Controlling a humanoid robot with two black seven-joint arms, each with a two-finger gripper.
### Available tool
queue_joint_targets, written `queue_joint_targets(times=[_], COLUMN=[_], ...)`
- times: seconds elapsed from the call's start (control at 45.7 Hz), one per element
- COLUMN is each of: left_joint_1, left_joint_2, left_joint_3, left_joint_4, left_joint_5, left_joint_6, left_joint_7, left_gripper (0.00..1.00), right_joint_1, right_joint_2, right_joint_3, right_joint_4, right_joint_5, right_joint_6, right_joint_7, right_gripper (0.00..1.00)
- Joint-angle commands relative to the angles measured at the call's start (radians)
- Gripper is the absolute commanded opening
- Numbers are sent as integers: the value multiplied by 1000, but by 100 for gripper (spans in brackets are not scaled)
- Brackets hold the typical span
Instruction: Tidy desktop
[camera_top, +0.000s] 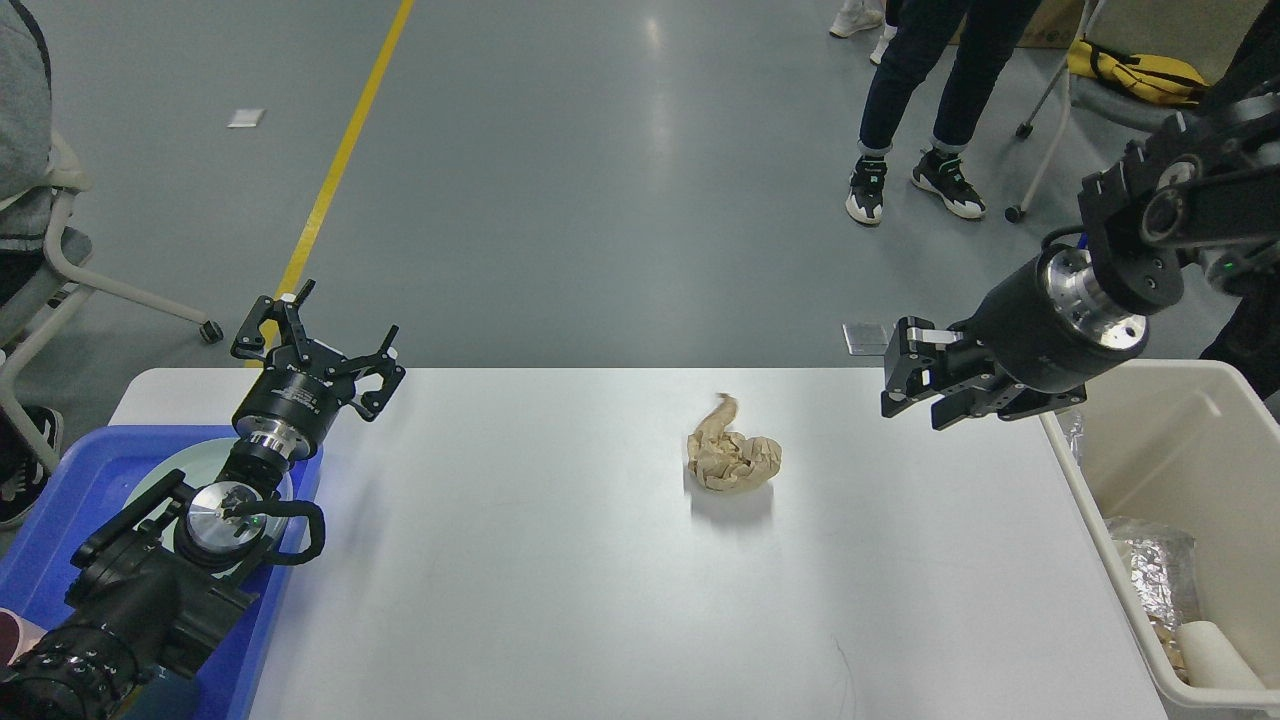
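Observation:
The white desktop (560, 600) fills the lower half of the head view. A crumpled ball of brown paper (733, 456) is near its far middle, with a shadow just below it; nothing holds it. My right gripper (902, 378) hangs closed and empty above the far right corner, about a hand's width right of the paper. Over the far left corner my left gripper (322, 332) stands open, pointing up and away, with nothing between its fingers.
A blue tray (60, 500) with a pale green plate (160, 475) sits at the left edge under my left arm. A cream bin (1190, 470) at the right edge holds crumpled foil (1150, 565) and a white roll. People and chairs stand beyond the table.

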Motion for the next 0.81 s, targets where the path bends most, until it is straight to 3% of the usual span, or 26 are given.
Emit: queue_joint_targets(times=[0.0, 0.219, 0.46, 0.613, 0.679, 0.788], left_joint_1=[0, 0, 0, 0, 0, 0], left_joint_2=[0, 0, 0, 0, 0, 0], left_joint_3=[0, 0, 0, 0, 0, 0], left_joint_4=[0, 0, 0, 0, 0, 0], left_joint_5=[-1, -1, -1, 1, -1, -1], left_joint_6=[0, 1, 0, 0, 0, 1], left_joint_7=[0, 0, 0, 0, 0, 0], left_gripper=[96, 96, 96, 96, 96, 96], right_joint_1=[-133, -487, -1082, -1493, -1604, -1644], right_joint_2=[-32, -129, -156, -143, -112, -60], right_joint_3=[-66, -154, -103, 25, 107, 188], right_joint_4=[-70, -414, -1096, -1541, -1646, -1663], right_joint_5=[-35, -75, -51, -8, 37, 69], right_joint_6=[-63, -166, -276, -348, -371, -398], right_joint_7=[-1, -1, -1, -1, -3, -9], right_gripper=[0, 0, 0, 0, 0, 0])
